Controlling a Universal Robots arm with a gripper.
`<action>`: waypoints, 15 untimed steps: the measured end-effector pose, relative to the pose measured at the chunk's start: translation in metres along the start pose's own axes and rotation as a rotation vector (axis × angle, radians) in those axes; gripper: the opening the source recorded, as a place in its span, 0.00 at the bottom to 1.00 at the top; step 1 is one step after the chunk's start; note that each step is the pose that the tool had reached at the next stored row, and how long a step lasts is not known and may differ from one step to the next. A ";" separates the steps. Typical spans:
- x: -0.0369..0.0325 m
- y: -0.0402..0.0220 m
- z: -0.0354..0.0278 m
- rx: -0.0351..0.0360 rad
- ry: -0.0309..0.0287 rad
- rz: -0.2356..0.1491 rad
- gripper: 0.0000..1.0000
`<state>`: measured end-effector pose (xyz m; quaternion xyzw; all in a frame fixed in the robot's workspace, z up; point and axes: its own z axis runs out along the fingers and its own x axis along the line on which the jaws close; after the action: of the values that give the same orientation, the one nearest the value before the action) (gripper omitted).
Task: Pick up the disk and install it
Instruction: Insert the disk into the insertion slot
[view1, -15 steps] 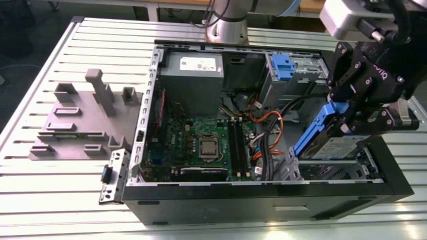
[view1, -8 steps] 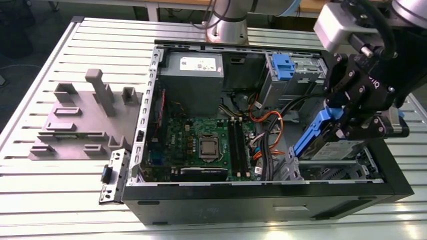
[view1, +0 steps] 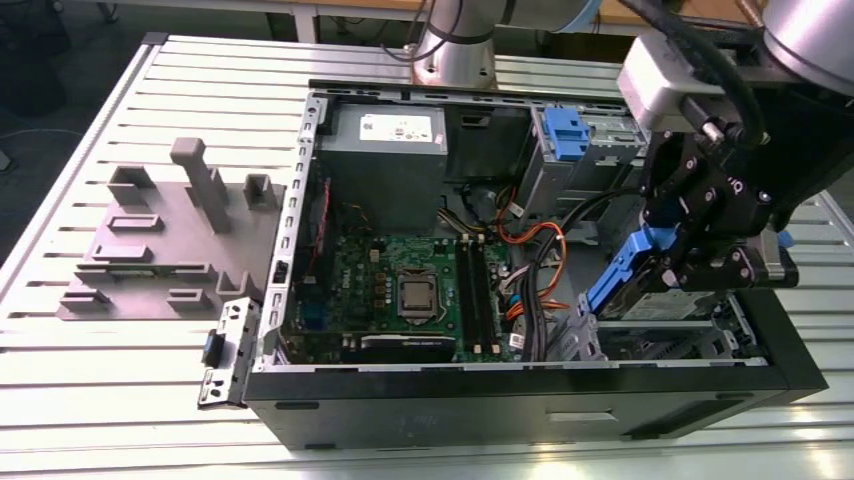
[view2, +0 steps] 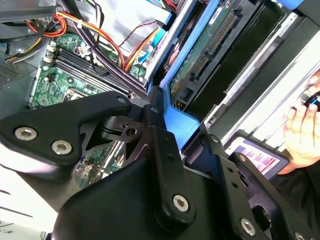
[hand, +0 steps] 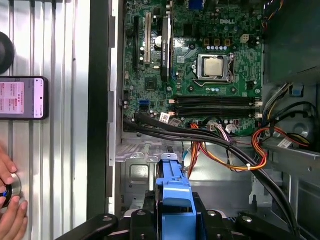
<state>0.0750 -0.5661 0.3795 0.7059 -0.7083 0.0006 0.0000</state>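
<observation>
Disk (view1: 641, 295), flat silver hard drive in blue plastic carrier rails: off the desk, held tilted on edge over the near corner of the case on the exterior view's right, just above the grey metal drive cage (view1: 667, 340) there. Slatted silver metal desk (view1: 107, 390) carries everything. Open black computer case (view1: 534, 405) lies on its side mid-desk, with a grey moulded fixture plate (view1: 147, 245) beside it on the exterior view's left. Inside: green motherboard (view1: 400, 290) in the middle, grey power supply box (view1: 387, 150) at the far side, blue-latched drive bay (view1: 567, 135) at the far right. Black gripper (view1: 701, 270) hangs over that near right corner, jaws closed onto the disk's blue carrier, which sits clamped between them in both wrist views. A person's hand (hand: 10, 200) rests on the desk outside the case, near a phone (hand: 22, 97). Progress: pick-up done; disk looks not yet seated in the cage, so the install is left.
</observation>
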 end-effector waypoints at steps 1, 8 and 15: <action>0.0000 0.0000 0.0016 0.0000 0.0000 0.000 0.37; 0.0001 -0.0003 0.0129 0.0000 0.0001 0.002 0.37; 0.0002 -0.0006 0.0251 0.0000 -0.0001 0.003 0.37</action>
<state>0.0756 -0.5663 0.3544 0.7048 -0.7094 0.0006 0.0000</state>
